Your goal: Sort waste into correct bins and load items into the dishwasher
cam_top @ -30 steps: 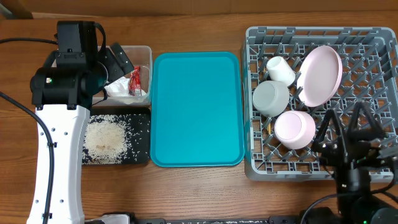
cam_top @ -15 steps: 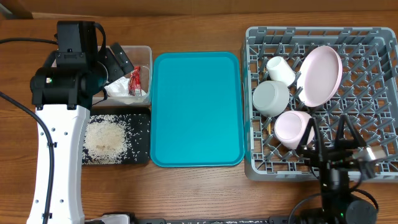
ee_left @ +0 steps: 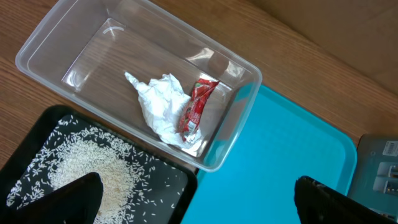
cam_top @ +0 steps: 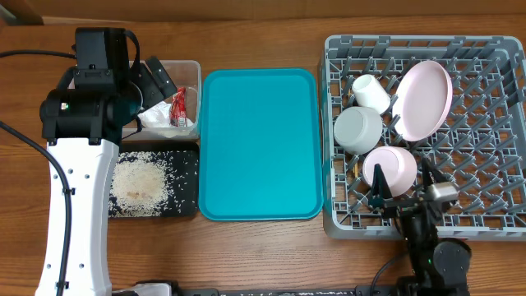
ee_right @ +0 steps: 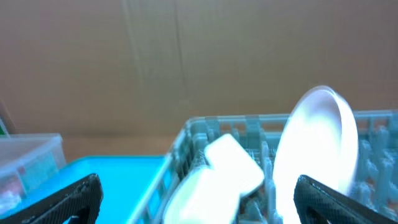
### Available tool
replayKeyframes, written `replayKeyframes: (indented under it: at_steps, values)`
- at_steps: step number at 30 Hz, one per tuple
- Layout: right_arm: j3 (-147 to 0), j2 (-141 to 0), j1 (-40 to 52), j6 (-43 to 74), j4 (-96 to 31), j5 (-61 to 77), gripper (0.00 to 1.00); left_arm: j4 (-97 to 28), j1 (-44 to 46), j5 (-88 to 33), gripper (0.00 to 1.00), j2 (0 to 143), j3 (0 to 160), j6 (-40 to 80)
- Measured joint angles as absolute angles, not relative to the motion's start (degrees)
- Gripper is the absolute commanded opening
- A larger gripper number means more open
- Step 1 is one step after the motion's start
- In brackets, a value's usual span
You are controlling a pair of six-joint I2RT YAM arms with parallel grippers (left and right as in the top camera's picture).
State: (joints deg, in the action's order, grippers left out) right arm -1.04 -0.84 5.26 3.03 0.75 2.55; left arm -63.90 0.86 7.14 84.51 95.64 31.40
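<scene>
Overhead straight down; wrist views oblique, teal tray [cam_top: 260, 144] common.

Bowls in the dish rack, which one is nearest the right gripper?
The pale pink bowl, just by the right gripper; the pale grey bowl sits farther back, beside the white cup.

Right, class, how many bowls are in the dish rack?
2. The grey bowl sits near the dish rack's left edge; the pink bowl is beside it, toward the front edge. No others show.
</scene>
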Motion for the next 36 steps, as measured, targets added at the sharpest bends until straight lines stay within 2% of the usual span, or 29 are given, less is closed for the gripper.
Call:
replayKeyframes:
  at_steps: [3,15,36]
  values:
    - [-1.0,-0.8,3.8,2.3,-4.8,2.6,1.0,-63.9,0.9,7.1,1.0,84.5,95.6,31.4]
    - [-1.0,-0.8,2.2,-6.0,-5.2,2.5,1.0,-63.9,0.9,7.1,1.0,84.5,95.6,31.4]
    - [-1.0,-0.8,2.2,-6.5,-5.1,2.6,1.0,-63.9,0.9,7.1,1.0,84.5,95.6,31.4]
